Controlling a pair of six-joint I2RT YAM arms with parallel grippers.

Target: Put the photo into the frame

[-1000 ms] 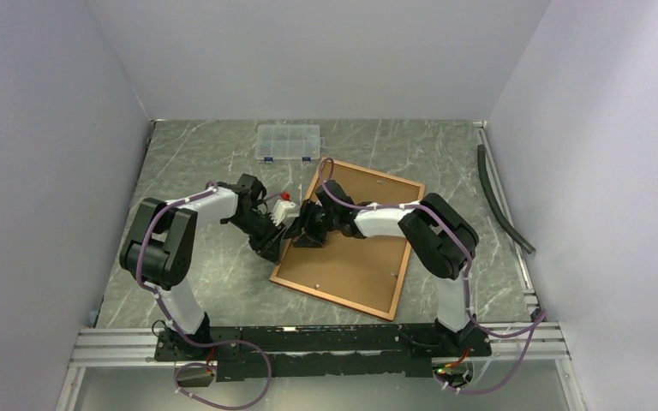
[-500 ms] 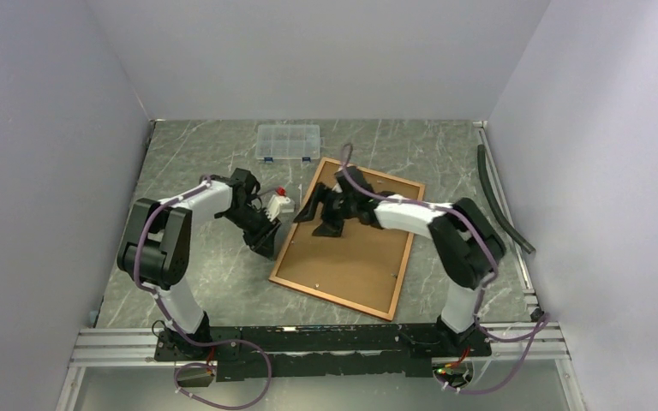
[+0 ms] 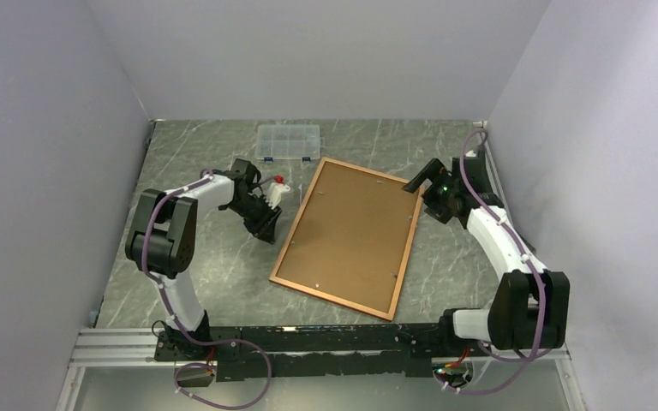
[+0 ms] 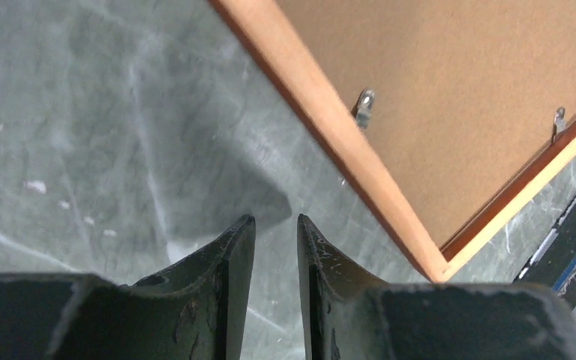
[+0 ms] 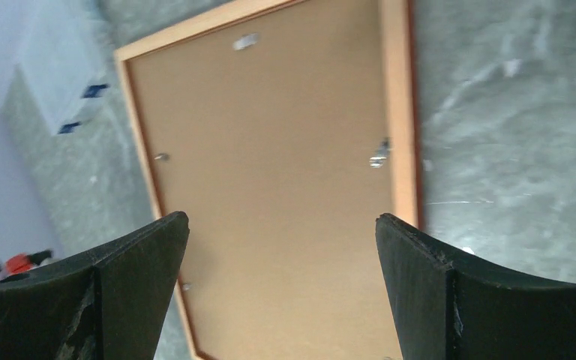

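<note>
The frame point(image 3: 298, 219) is lying back-up in the middle of the table point(image 3: 206, 274). The brown board point(image 3: 351, 231) is sitting inside it under small metal clips point(image 4: 364, 105). The left gripper point(image 3: 267, 233) is pointing down at the table just left of the frame's left edge, its jaws standing narrowly apart with nothing between them. The right gripper point(image 3: 421, 178) is hanging by the frame's far right corner, jaws spread wide and empty. A clear box point(image 3: 288, 142) is sitting beyond the frame.

Legible inscriptions: none. The frame point(image 3: 349, 240), lying back up at the middle of the table point(image 3: 214, 282), shows plain brown board and small metal tabs without lettering. The clear compartment box point(image 3: 288, 142) near the table's far edge shows blue clasps only.
</note>
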